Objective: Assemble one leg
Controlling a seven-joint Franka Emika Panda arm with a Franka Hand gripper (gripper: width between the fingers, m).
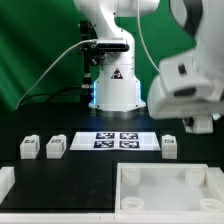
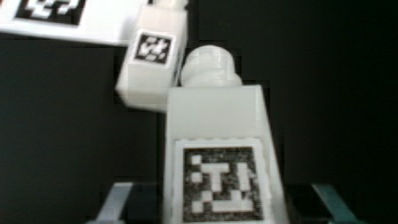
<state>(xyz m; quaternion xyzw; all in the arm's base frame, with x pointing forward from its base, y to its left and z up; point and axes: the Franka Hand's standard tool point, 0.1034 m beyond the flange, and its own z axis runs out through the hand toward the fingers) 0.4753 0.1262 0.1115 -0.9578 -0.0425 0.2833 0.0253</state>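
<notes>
My gripper [image 1: 200,122] hangs high at the exterior view's right, above the table. It is shut on a leg [image 2: 222,150], a white block with a black-and-white tag and a rounded peg at its far end. In the wrist view the fingers [image 2: 121,200] flank this leg near its tagged end, around my gripper [image 2: 224,205]. A second leg [image 2: 151,60] lies on the black table below it, beside the marker board [image 2: 45,14]. That leg [image 1: 169,146] stands right of the marker board [image 1: 115,140]. Two more legs [image 1: 28,148] [image 1: 55,147] stand at the left.
A large flat white square part with a rim [image 1: 165,168] lies at the front of the table. Another white part [image 1: 5,185] shows at the front left edge. The robot's base [image 1: 115,90] stands behind the marker board.
</notes>
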